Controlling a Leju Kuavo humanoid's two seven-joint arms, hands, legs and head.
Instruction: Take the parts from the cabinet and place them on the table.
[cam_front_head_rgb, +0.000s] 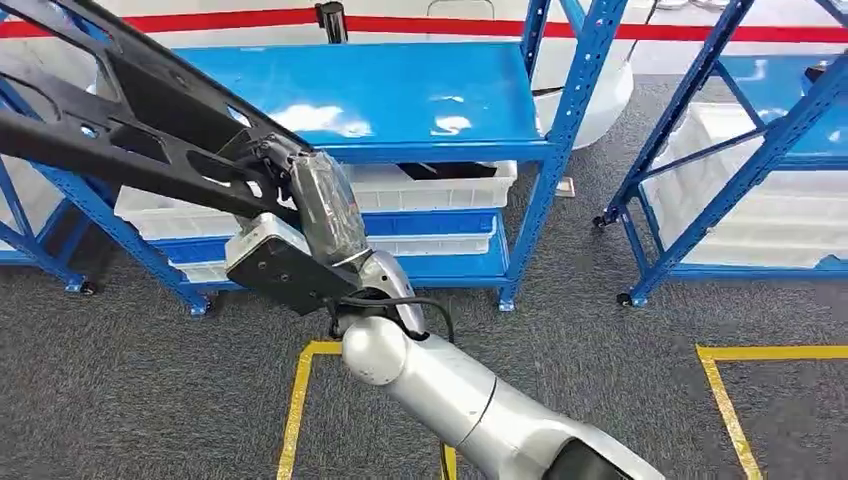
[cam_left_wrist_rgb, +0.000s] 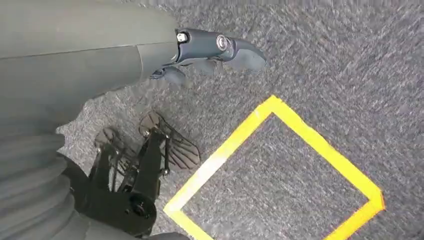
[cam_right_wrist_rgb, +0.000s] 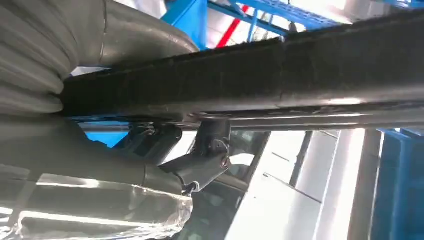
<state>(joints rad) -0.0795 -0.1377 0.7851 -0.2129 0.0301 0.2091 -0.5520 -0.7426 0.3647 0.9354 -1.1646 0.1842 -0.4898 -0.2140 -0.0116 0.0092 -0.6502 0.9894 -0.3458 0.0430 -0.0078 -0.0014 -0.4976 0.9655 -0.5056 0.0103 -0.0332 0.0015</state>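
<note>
My right hand (cam_front_head_rgb: 300, 190) grips a long black frame part (cam_front_head_rgb: 120, 120) with cut-out openings, held up in front of the blue cabinet (cam_front_head_rgb: 400, 100). The part runs from the hand up toward the far left of the head view. In the right wrist view the same black part (cam_right_wrist_rgb: 280, 75) crosses the picture, with my dark fingers (cam_right_wrist_rgb: 205, 160) curled around it. My left hand (cam_left_wrist_rgb: 210, 52) hangs over the grey carpet, fingers loosely bent and holding nothing.
The blue cabinet's lower shelves carry white bins (cam_front_head_rgb: 430, 190). A second blue rack (cam_front_head_rgb: 740, 150) with a white bin stands at the right. Yellow tape lines (cam_front_head_rgb: 300, 400) mark squares on the grey carpet. A red stripe (cam_front_head_rgb: 500, 25) runs along the back.
</note>
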